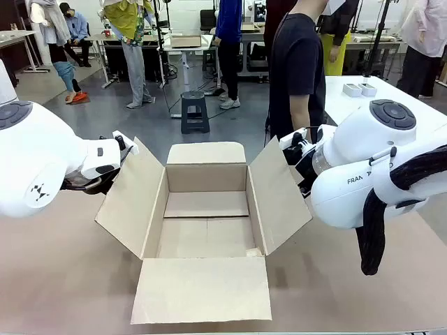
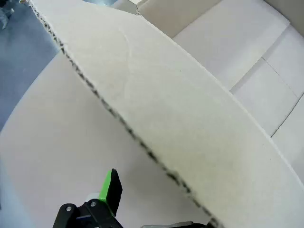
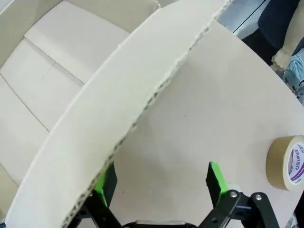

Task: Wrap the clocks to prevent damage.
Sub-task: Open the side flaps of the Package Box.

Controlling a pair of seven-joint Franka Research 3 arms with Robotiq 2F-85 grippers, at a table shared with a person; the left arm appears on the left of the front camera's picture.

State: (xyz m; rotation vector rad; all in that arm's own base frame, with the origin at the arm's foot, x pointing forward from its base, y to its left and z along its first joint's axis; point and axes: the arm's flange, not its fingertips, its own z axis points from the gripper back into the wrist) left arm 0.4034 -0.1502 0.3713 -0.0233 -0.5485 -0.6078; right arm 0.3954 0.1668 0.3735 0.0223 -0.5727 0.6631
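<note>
The left hand [image 1: 119,149] is hovering released, fingers spread, at the top edge of the left flap [image 1: 133,199] of the open cardboard box [image 1: 206,178], which is sitting mid-desk [image 1: 63,279] with its flaps splayed outward. The right hand [image 3: 160,176] is gaping wide, grasping nothing, beside the right flap [image 3: 118,109], while a tape roll [image 3: 286,162] is lying near it. A person [image 1: 297,70] is standing at the far side.
</note>
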